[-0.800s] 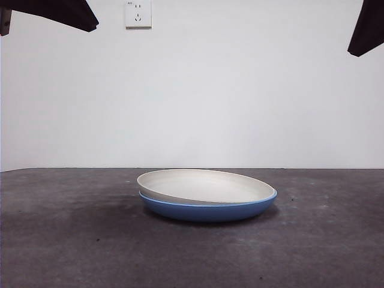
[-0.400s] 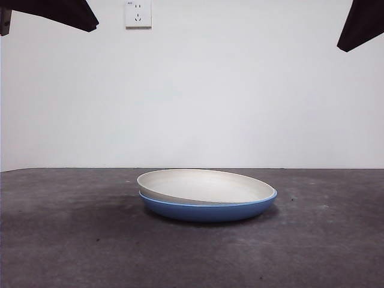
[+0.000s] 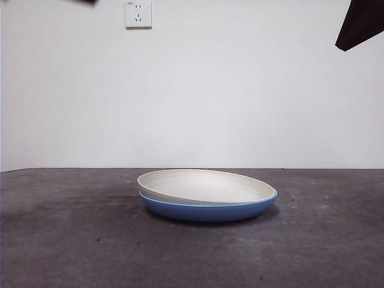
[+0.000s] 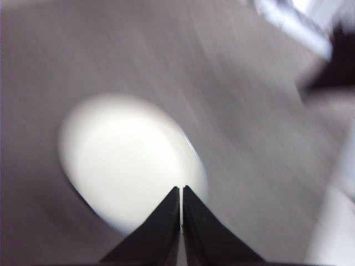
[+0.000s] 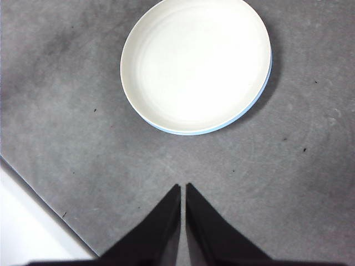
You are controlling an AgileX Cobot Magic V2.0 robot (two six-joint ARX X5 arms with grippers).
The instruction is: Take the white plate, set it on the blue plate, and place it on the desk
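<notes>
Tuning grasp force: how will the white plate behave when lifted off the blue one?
The white plate looks rigid, so it should not flex. Its low sloping rim offers little to pinch, so it may slip or tilt. It sits slightly askew in the blue plate, so it likely lifts free without sticking.

Bare lab: white wall [image 3: 240,90], socket [image 3: 138,13], desk [image 3: 72,240].

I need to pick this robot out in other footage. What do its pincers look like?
Both look alike: the left pincer and the right pincer each have two plain matte black jaws, flat and wedge-shaped, tapering to sharp points. No markings, cables or pads show. In the front view only a dark tip at a top corner is visible.
</notes>
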